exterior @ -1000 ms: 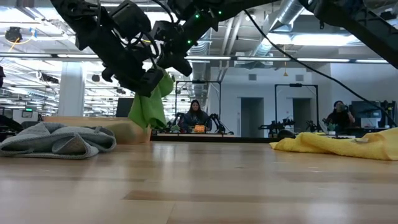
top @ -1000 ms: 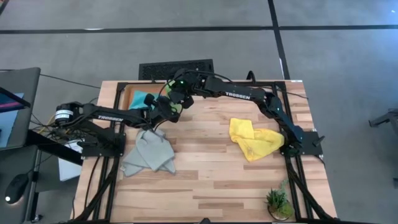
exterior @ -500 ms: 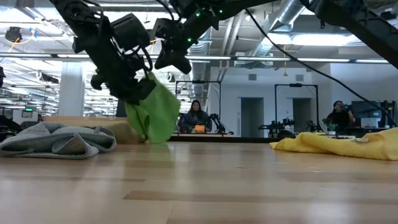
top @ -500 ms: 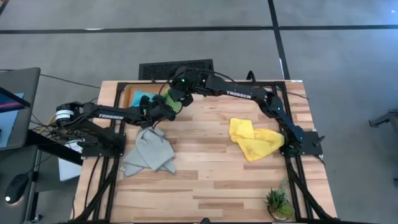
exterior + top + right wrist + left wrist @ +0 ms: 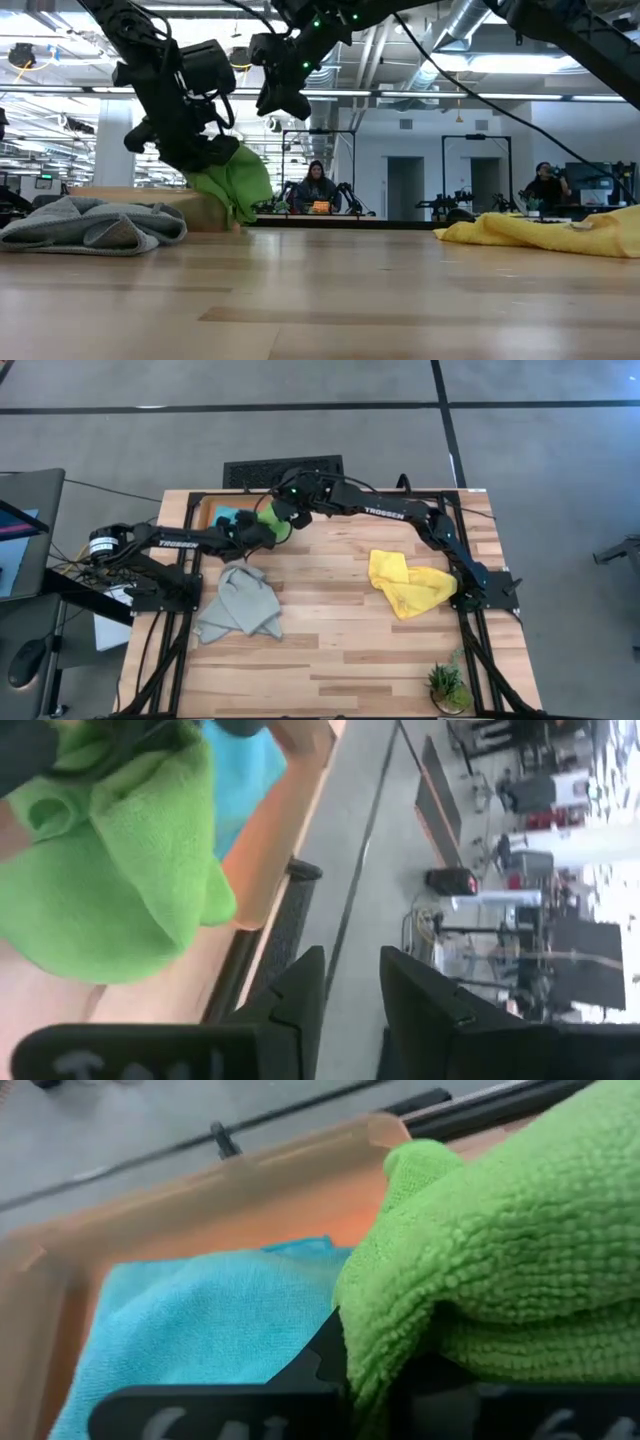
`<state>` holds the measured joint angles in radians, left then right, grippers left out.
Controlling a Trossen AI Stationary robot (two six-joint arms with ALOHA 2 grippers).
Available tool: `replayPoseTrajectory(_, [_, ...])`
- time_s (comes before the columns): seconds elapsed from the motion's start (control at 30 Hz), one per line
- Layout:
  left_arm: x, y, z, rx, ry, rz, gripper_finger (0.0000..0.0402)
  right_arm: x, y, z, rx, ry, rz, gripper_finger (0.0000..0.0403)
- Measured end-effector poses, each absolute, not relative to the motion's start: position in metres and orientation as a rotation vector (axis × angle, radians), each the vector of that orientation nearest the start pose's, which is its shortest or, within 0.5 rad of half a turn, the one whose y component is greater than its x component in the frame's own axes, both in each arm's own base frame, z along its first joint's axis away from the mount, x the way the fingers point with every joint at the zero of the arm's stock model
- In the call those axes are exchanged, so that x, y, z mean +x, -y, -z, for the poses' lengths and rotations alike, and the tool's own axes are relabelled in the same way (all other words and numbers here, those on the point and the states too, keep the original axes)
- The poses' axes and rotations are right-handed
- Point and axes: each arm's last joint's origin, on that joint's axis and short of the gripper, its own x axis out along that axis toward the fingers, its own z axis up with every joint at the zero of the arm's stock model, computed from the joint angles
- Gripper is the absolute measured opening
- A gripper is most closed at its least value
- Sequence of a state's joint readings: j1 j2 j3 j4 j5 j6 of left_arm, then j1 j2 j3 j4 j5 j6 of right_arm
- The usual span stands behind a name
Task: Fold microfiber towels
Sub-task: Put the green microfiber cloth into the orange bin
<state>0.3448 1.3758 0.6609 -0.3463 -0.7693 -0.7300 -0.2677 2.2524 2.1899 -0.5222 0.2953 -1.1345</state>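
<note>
1. The left gripper (image 5: 205, 150) pinches the lime green towel (image 5: 235, 185), now carried lower toward the orange bin (image 5: 205, 510) (turquoise towel (image 5: 210, 1320) inside).
2. The right gripper (image 5: 350, 990), spread and empty, has let go; folding hasn't begun.

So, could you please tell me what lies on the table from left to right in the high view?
Grey towel → green towel, held by the left gripper → yellow towel → small plant.
</note>
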Motion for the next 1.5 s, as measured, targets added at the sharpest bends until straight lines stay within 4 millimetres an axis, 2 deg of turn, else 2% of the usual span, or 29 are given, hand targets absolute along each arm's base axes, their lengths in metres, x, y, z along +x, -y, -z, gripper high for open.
replayPoseTrajectory(0.2, [0.21, -0.113, -0.169, -0.415, -0.701, -1.315, 0.0, 0.481, 0.145, -0.31, -0.982, -0.867, 0.149, 0.0122])
replayPoseTrajectory(0.43, [0.2, -0.131, -0.168, -0.473, -0.732, -1.334, 0.0, 0.465, 0.145, -0.297, -0.873, -1.017, -0.003, 0.0121])
replayPoseTrajectory(0.67, [0.185, -0.146, -0.164, -0.589, -0.791, -1.337, 0.0, 0.463, 0.14, -0.294, -0.798, -1.05, 0.002, 0.0118])
replayPoseTrajectory(0.9, [0.165, -0.148, -0.158, -0.691, -0.921, -1.411, 0.0, 0.464, 0.129, -0.292, -0.805, -1.069, -0.031, 0.0118])
replayPoseTrajectory(1.2, [0.162, -0.15, -0.159, -0.617, -0.916, -1.485, 0.0, 0.467, 0.118, -0.292, -0.816, -1.062, -0.052, 0.0118])
replayPoseTrajectory(1.37, [0.161, -0.151, -0.159, -0.543, -0.977, -1.442, 0.0001, 0.467, 0.115, -0.291, -0.819, -1.06, -0.057, 0.0118])
replayPoseTrajectory(1.5, [0.161, -0.15, -0.159, -0.562, -0.967, -1.458, 0.0023, 0.468, 0.113, -0.292, -0.822, -1.057, -0.059, 0.0118])
